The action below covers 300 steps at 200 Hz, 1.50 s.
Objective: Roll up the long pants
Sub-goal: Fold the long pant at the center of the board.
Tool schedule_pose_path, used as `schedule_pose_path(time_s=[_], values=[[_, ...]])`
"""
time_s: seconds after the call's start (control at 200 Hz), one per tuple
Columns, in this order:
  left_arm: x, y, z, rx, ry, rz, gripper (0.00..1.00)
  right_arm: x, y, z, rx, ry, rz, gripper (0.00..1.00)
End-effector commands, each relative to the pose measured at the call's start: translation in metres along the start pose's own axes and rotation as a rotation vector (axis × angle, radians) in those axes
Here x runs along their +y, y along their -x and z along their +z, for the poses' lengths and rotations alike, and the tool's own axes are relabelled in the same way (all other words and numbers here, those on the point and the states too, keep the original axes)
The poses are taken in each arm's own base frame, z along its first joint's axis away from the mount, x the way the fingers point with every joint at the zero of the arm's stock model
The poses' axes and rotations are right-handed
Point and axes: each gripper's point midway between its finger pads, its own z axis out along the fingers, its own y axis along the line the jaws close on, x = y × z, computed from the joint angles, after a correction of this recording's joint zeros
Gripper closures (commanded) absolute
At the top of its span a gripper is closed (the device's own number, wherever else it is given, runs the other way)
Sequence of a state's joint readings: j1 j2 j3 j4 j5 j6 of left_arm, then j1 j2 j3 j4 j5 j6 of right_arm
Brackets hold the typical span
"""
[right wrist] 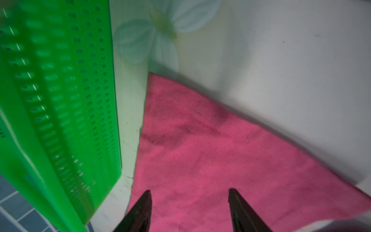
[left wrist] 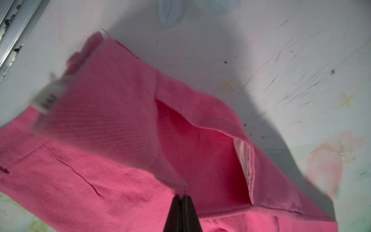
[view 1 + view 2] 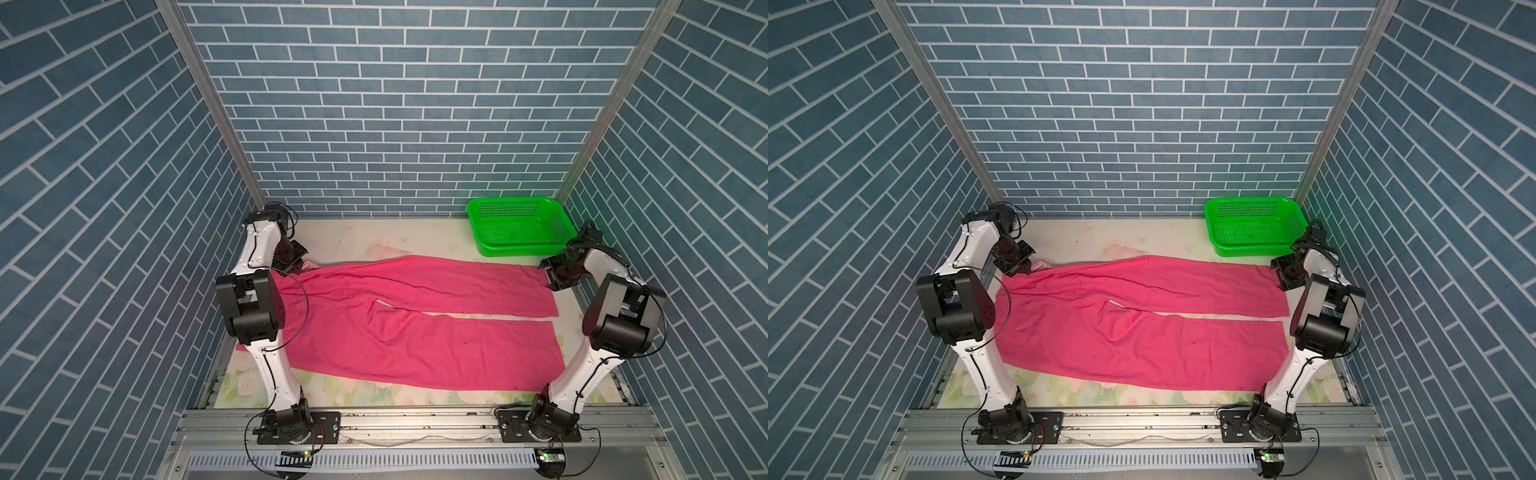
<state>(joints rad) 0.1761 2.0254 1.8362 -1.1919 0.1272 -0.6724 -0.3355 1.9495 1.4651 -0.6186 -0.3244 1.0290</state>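
The long pants (image 3: 415, 332) (image 3: 1142, 332) are bright pink and lie flat across the table, waist to the left and both legs running right. My left gripper (image 3: 302, 262) (image 3: 1025, 269) sits at the far corner of the waist. In the left wrist view it (image 2: 182, 195) is shut, pinching a raised flap of the waist cloth (image 2: 100, 120), with a white label beside it. My right gripper (image 3: 549, 284) (image 3: 1282, 284) hovers at the far leg's hem. It (image 1: 189, 192) stands open over the pink cloth (image 1: 200, 150) with nothing between its fingers.
A green mesh basket (image 3: 519, 224) (image 3: 1254, 224) (image 1: 56, 100) stands at the back right, close beside the far leg's hem and my right gripper. The floral tabletop (image 3: 374, 237) shows bare behind the pants. Brick-patterned walls close in three sides.
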Motion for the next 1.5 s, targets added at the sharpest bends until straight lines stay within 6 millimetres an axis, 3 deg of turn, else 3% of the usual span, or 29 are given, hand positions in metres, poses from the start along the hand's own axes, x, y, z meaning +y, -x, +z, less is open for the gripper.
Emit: schedule_pose_path(time_s=[0.0,0.29,0.48,0.51,0.695,0.89,1.025,1.28,1.495], values=[[0.006,-0.004,-0.003,-0.002,0.027,0.045,1.00,0.028,0.015,0.017,0.010,0.111,0.179,0.40],[0.008,-0.009,-0.001,0.020,0.032,0.075,1.00,0.057,0.026,0.064,0.008,0.249,0.333,0.43],[0.008,-0.008,-0.001,0.018,0.034,0.078,1.00,0.068,0.021,0.074,0.023,0.233,0.348,0.45],[0.008,-0.007,-0.001,0.017,0.035,0.078,1.00,0.057,0.017,0.087,0.044,0.181,0.363,0.45],[0.007,-0.002,-0.005,0.004,0.049,0.090,1.00,0.018,-0.012,0.098,0.124,-0.033,0.395,0.47],[0.008,0.000,-0.006,-0.005,0.056,0.092,1.00,-0.019,-0.035,0.095,0.172,-0.188,0.382,0.47],[0.010,0.001,-0.007,-0.008,0.067,0.097,1.00,-0.039,-0.047,0.082,0.186,-0.280,0.355,0.46],[0.015,0.004,-0.009,-0.015,0.086,0.098,1.00,-0.070,-0.055,0.058,0.197,-0.425,0.333,0.47],[0.035,0.003,-0.017,-0.024,0.115,0.076,1.00,-0.066,-0.036,0.044,0.137,-0.453,0.277,0.49]])
